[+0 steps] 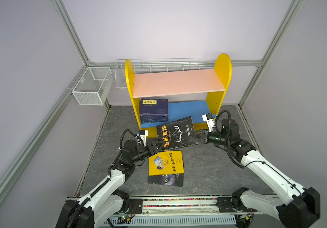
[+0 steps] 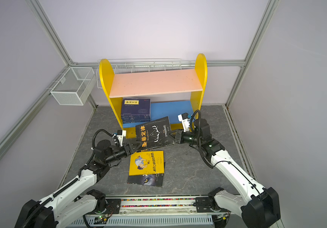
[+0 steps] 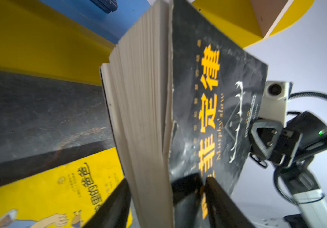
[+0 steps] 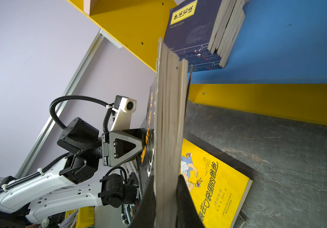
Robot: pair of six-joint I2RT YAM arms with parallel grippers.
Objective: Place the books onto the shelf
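The black paperback with a gold title (image 1: 175,133) hangs tilted just before the blue lower board (image 1: 186,110) of the yellow-sided 2-tier shelf (image 1: 222,79). The right gripper (image 1: 194,134) pinches its edge. The left gripper (image 1: 159,146) straddles a corner, grip unclear. This looks like the carry step. Next it needs sliding in level beside the navy paperback stack (image 1: 153,110).

Creased matt paper on the black book (image 1: 175,132); tabletop (image 1: 217,167) seemingly stone.

Robot lab test cell: alu frame posts (image 1: 73,33), plain lilac wall panels (image 1: 168,29), grey stone-look bench top (image 1: 217,167), left arm (image 1: 107,183) & right arm (image 1: 267,171) mounted on front rail (image 1: 178,203).
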